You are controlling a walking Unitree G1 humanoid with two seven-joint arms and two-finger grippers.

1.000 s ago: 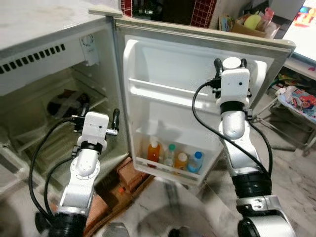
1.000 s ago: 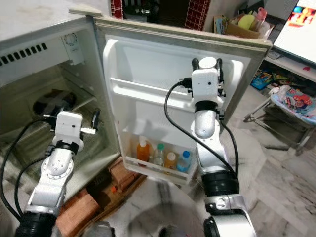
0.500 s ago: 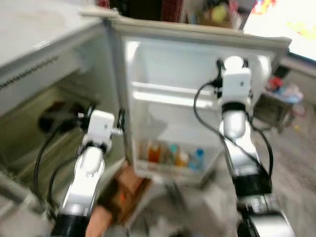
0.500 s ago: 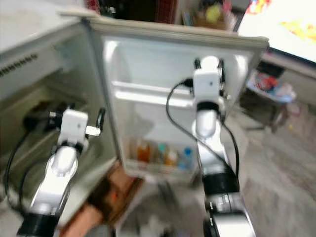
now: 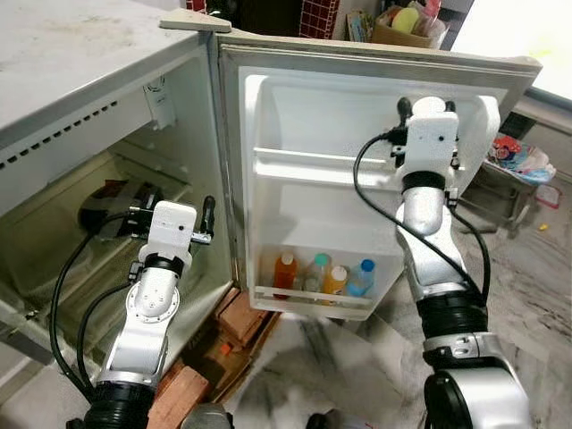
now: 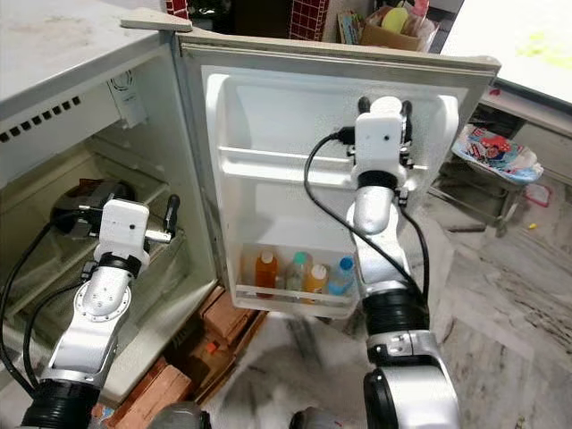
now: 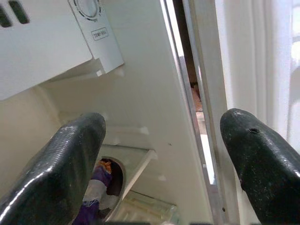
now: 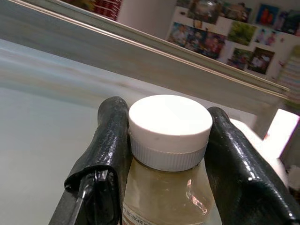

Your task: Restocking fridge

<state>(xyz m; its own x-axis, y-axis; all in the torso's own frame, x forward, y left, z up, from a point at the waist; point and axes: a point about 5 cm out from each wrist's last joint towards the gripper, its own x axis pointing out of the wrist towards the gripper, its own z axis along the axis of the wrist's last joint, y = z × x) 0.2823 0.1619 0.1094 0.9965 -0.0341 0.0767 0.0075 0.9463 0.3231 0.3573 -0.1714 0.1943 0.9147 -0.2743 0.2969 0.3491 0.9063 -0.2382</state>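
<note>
The fridge door (image 5: 375,80) stands wide open. Its bottom shelf (image 5: 308,299) holds several small bottles: an orange one (image 5: 283,271), one with a green cap (image 5: 318,268), another orange one (image 5: 336,280) and one with a blue cap (image 5: 361,277). My right gripper (image 5: 429,105) is raised in front of the door's upper shelf rail (image 5: 313,161). It is shut on a bottle of pale liquid with a white cap (image 8: 169,123). My left gripper (image 5: 172,209) is open at the mouth of the fridge compartment, with nothing between its fingers (image 7: 77,150).
A dark wrapped item (image 5: 112,198) lies on a shelf inside the fridge. Red bricks (image 5: 234,315) lie at the foot of the fridge below the door. A rack with coloured clutter (image 5: 518,156) stands to the right on the marble floor.
The whole picture has shifted and sharpened after a blur, so the camera moved. Both arms keep much the same poses, and the right gripper still holds the bottle.
</note>
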